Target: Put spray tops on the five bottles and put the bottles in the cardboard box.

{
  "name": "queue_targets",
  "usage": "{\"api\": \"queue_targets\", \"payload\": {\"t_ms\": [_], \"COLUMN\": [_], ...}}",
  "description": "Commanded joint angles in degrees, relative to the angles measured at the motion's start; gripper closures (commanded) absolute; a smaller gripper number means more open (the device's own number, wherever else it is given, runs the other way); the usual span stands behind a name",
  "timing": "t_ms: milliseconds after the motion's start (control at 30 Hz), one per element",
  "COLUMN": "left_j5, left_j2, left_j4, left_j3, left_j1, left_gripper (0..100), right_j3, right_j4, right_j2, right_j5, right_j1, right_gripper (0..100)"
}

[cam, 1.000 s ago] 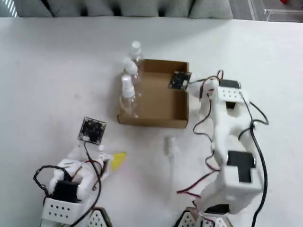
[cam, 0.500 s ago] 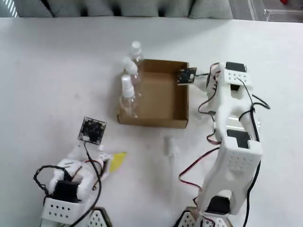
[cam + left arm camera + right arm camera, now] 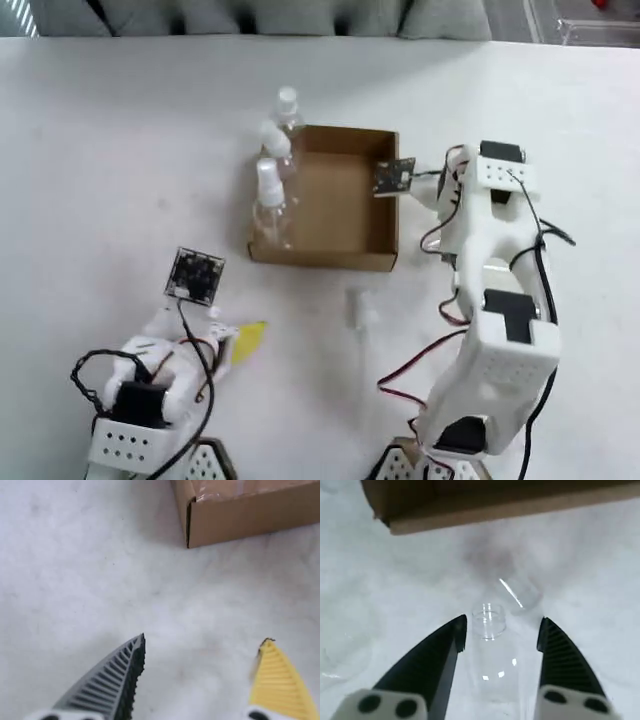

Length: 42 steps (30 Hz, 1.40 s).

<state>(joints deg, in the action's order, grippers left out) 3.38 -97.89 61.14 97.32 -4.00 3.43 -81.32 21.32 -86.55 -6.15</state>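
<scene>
White table (image 3: 120,120): left tool (image 3: 203,640) gapes, right tool (image 3: 502,619) gapes around bottle (image 3: 492,655) by box (image 3: 495,507) edge.

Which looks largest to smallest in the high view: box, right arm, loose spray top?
1. Right arm
2. Box; the arm is nearer the camera, so these two are unsure
3. Spray top, clearly smallest

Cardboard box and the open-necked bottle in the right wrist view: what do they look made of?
Cardboard box: brown cardboard, matte, with dull tan faces and a folded corner seam. Bottle: clear and glossy, probably plastic, possibly glass. The table shows through it, and small highlights glint on its shoulder.
</scene>
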Motion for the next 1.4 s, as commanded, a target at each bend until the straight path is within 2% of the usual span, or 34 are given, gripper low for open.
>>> {"api": "queue_targets", "payload": {"t_ms": [0, 100, 200, 633, 767, 867, 933, 1000, 1133, 1367], "left_j5": [0.4, 0.4, 0.4, 0.4, 0.4, 0.4, 0.4, 0.4, 0.4, 0.4], "left_j2": [0.7, 0.7, 0.7, 0.7, 0.7, 0.7, 0.7, 0.7, 0.7, 0.7], "left_j4": [-0.3, -0.3, -0.3, -0.3, -0.3, -0.3, -0.3, -0.3, -0.3, -0.3], "left_j3": [0.0, 0.0, 0.0, 0.0, 0.0, 0.0, 0.0, 0.0, 0.0, 0.0], "left_j1": [0.5, 0.5, 0.5, 0.5, 0.5, 0.5, 0.5, 0.5, 0.5, 0.5], "left_gripper": [67, 67, 67, 67, 67, 67, 67, 67, 67, 67], "right_j3": [-12.6, -20.7, -25.4, -23.6, -19.8, -15.8, -12.8, -9.5, -1.5, 17.1], "right_j4": [10.1, 20.4, 26.4, 35.9, 36.3, 36.3, 36.2, 35.7, 32.5, 17.0], "right_j2": [-10.0, -14.9, -17.1, -7.7, -6.5, -5.6, -5.0, -4.6, -5.0, -5.0], "right_j5": [-0.5, -0.3, -0.4, -0.1, 4.0, 7.2, 11.2, 16.2, 27.9, 54.6], "right_j1": [0.6, 1.1, 1.2, 1.3, 1.1, 0.9, 0.8, 0.6, -0.6, -2.3], "right_gripper": [79.7, 79.7, 79.7, 79.9, 80.5, 91.0, 99.6, 95.8, 98.0, 98.3]}}
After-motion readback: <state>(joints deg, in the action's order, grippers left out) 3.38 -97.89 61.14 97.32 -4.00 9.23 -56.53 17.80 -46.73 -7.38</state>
